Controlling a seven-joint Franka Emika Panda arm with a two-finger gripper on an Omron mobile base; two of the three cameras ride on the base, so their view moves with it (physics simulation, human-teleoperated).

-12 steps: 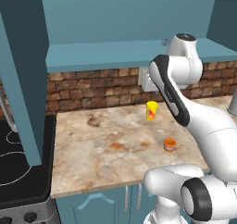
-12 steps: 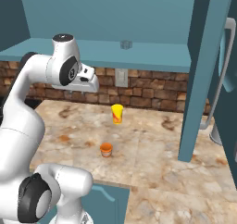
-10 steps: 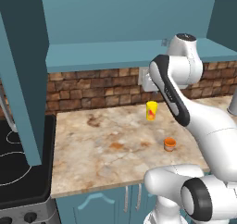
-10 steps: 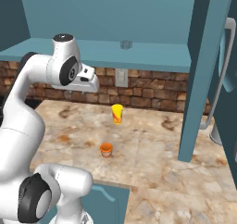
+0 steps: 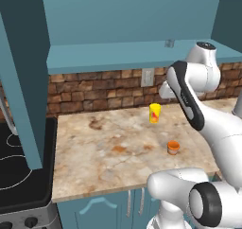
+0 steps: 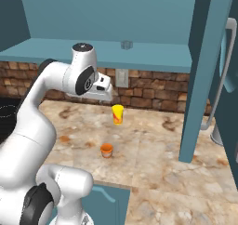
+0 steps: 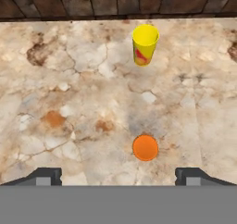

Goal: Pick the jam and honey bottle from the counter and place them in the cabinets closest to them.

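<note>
The jam (image 7: 145,147), a squat orange jar, stands on the beige marbled counter (image 7: 69,79); it is seen from above, just ahead of my gripper (image 7: 118,176) and a little right of centre. The gripper hangs high above the counter and is open, its fingertips (image 7: 44,174) far apart with nothing between them. The jam (image 5: 173,147) (image 6: 107,150) also stands in front of the arm in both base views. The honey bottle is in view behind the jam. The teal cabinet shelf (image 5: 118,53) (image 6: 56,49) runs above the brick wall.
The taller yellow honey bottle with a red mark (image 7: 145,45) (image 5: 154,113) (image 6: 117,114) stands behind the jam near the brick wall. A small grey object (image 5: 169,43) (image 6: 125,44) sits on the shelf. An open teal door (image 6: 202,75) hangs at right, a stove (image 5: 19,171) at left.
The arm's upper joint has swung a little to the right. The jam and the honey bottle have stayed put.
</note>
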